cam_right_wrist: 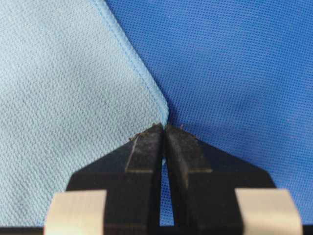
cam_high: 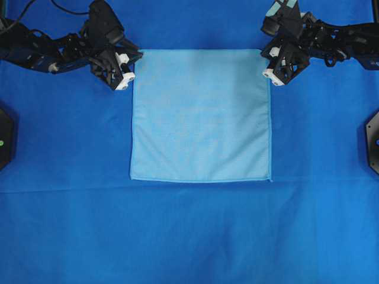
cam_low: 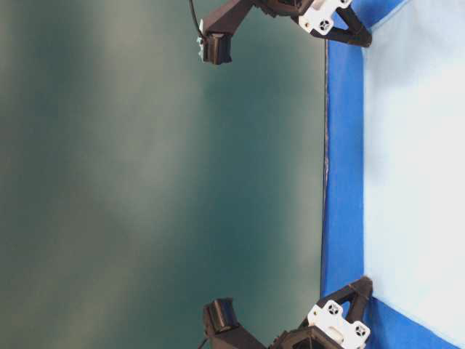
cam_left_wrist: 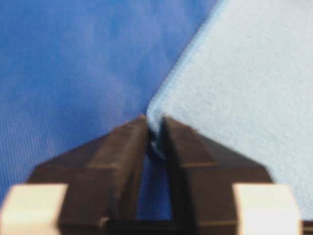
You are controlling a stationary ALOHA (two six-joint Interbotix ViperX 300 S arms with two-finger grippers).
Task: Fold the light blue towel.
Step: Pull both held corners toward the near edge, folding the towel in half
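Light blue towel (cam_high: 201,115) lies flat and fully spread on the counter (cam_high: 189,236), which is covered by a darker blue cloth; no fold has been made yet. The step in hand appears to be the first grasp: both arms have taken the two far corners, the ones along the top edge in the overhead view. The next move probably calls for lifting both corners together, keeping them level, and carrying them over toward the near hem so the edges meet squarely; uneven lifting would skew the fold.

Each arm reaches inward from its side, angled down so the tips meet the cloth. The left end effector (cam_left_wrist: 155,128) has its jaws nearly together, with the towel's corner pinched between the tips. The right end effector (cam_right_wrist: 164,131) is likewise drawn narrow, its tips meeting at the rounded, stitched corner; how much cloth it holds is hard to tell.
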